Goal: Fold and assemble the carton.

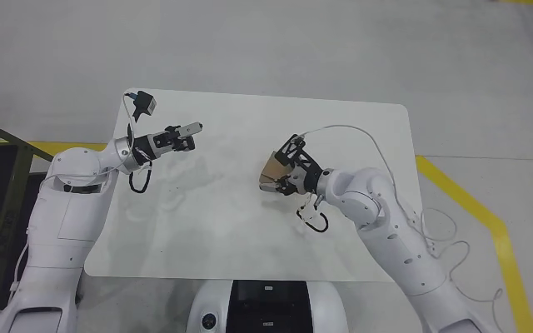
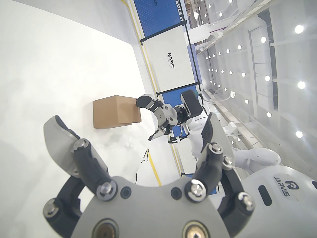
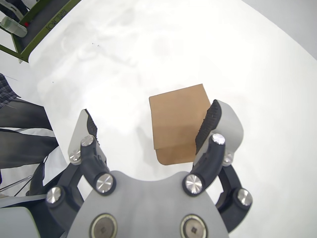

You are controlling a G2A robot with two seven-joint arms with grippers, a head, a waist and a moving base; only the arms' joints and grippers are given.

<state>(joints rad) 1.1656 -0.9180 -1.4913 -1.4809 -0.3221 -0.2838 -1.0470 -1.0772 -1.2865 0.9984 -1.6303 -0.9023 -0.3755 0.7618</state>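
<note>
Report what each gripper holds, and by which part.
Nothing is held. The right gripper is open, one finger above the carton; the left gripper is open, far off.

The left arm (image 1: 79,166) and right arm (image 1: 391,225) are being covered by white shells. The left gripper (image 1: 191,135) and right gripper (image 1: 281,171) are being fastened by silver screws, with grey plates, black links and ribbed black pads. A white cable (image 1: 366,137) is being carried by the right arm.

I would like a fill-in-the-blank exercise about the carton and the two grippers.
The carton is ___ in colour. It rests on the white ___. The right gripper, beside the carton, is ___. The left gripper holds ___.
Missing words: brown; table; open; nothing.
</note>
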